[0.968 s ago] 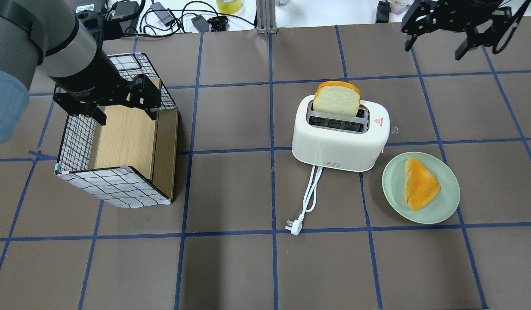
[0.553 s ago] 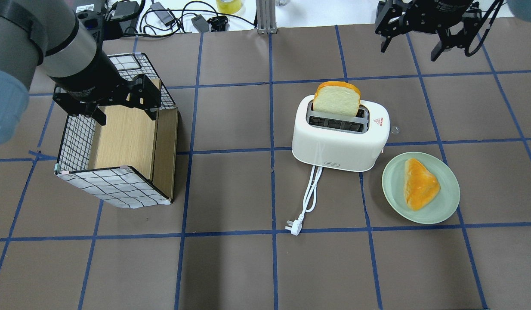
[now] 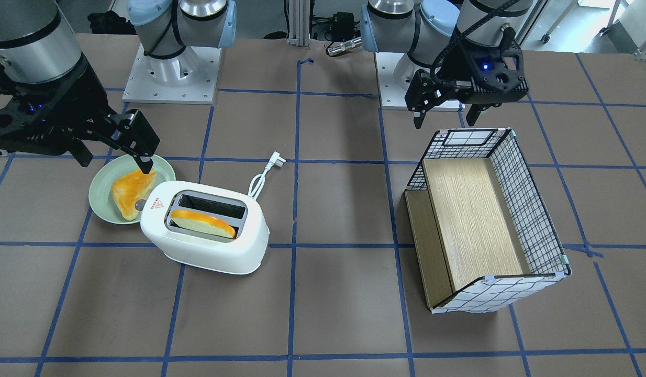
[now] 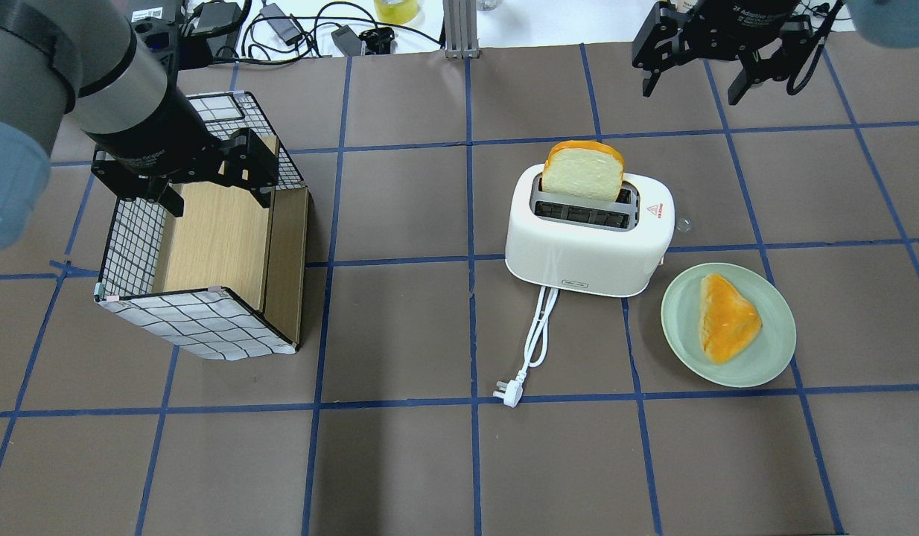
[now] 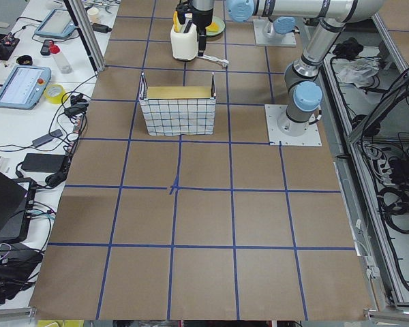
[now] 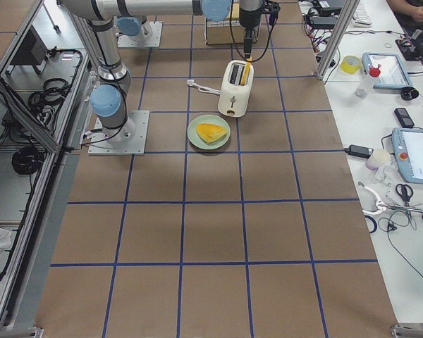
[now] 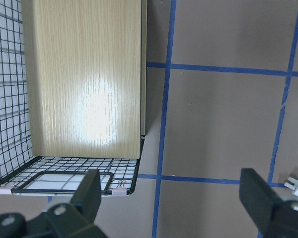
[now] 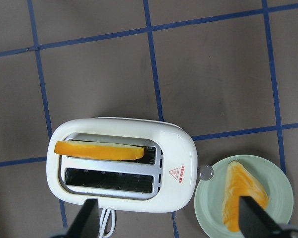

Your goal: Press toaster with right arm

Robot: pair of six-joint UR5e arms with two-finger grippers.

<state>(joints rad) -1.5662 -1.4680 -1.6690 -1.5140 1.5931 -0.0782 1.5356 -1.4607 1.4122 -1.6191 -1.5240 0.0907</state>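
Observation:
The white toaster (image 4: 586,253) stands mid-table, with a bread slice (image 4: 582,171) upright in its far slot. Its red triangle sticker and grey end knob (image 4: 683,223) face the plate side. My right gripper (image 4: 690,74) is open and empty, high above the table and not touching the toaster. In the front-facing view the right gripper (image 3: 115,159) hangs over the plate by the knob end of the toaster (image 3: 197,246). The right wrist view looks straight down on the toaster (image 8: 124,168) and its knob (image 8: 206,172). My left gripper (image 4: 217,195) is open over the basket.
A wire-grid basket (image 4: 199,327) with a wooden floor lies at the left. A green plate (image 4: 772,357) with a bread piece (image 4: 727,316) sits right of the toaster. The toaster's white cord ends in a plug (image 4: 508,393) nearer the robot. Cables and tools lie beyond the far edge.
My right gripper has moved leftward in the overhead view, staying open. The left arm, toaster and bread have not moved.

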